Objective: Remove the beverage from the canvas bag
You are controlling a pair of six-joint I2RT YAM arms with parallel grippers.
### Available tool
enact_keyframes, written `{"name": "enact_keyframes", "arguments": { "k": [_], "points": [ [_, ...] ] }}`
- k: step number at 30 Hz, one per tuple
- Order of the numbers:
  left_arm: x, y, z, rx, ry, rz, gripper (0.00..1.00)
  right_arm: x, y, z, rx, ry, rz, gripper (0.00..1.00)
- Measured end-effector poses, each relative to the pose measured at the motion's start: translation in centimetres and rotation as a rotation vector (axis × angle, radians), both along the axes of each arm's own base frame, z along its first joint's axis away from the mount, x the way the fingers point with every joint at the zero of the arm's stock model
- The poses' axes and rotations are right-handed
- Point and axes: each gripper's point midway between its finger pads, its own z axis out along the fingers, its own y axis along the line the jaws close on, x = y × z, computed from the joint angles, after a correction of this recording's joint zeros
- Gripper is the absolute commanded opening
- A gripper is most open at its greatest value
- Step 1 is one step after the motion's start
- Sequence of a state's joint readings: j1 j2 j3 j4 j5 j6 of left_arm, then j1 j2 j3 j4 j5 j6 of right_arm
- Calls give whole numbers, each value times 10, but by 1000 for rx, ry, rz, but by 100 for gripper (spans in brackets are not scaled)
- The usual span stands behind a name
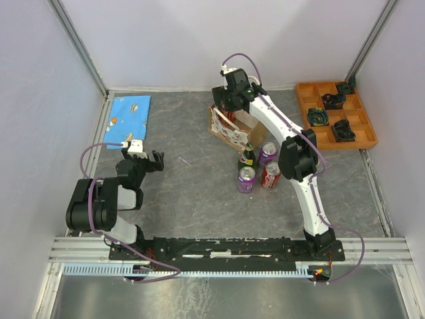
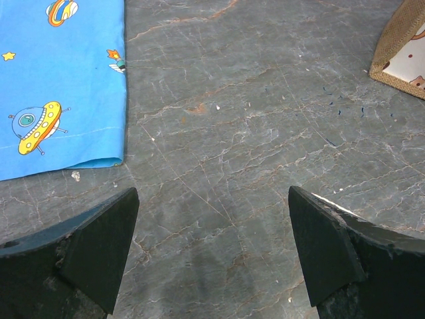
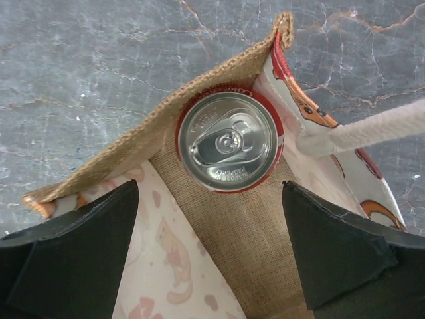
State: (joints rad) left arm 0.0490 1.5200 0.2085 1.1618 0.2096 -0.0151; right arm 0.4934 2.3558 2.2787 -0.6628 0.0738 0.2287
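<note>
The canvas bag (image 1: 231, 127) stands open at the back middle of the table, tan with white patterned panels. In the right wrist view I look straight down into the bag (image 3: 219, 252). A red beverage can (image 3: 229, 141) with a silver top stands upright in its far corner. A white handle (image 3: 372, 129) crosses the right side. My right gripper (image 3: 209, 219) is open and empty, hovering over the bag's mouth with the can just ahead of the fingertips. My left gripper (image 2: 212, 226) is open and empty over bare table, left of the bag (image 2: 405, 50).
Three cans (image 1: 255, 171) and a green bottle (image 1: 247, 156) stand in a cluster just in front of the bag. An orange compartment tray (image 1: 335, 113) with dark items sits at the back right. A blue patterned cloth (image 1: 129, 113) lies at the back left.
</note>
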Motion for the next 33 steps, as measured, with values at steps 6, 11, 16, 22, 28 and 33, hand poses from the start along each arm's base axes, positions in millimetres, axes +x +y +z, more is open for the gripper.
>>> {"name": "enact_keyframes", "arguments": {
  "k": [6,11,16,22,28,33],
  "points": [
    [0,0,0,0,0,0,99,7,-5,-25,-37,22,-24,96],
    [0,0,0,0,0,0,99,14,-6,-33,-53,11,-36,95],
    [0,0,0,0,0,0,99,22,-9,-39,-73,-10,-48,81],
    [0,0,0,0,0,0,99,31,-6,-44,-83,-41,-43,44],
    [0,0,0,0,0,0,99,32,-5,-44,-87,-49,-33,0],
    [0,0,0,0,0,0,99,32,-5,-43,-88,-52,-25,0]
  ]
}}
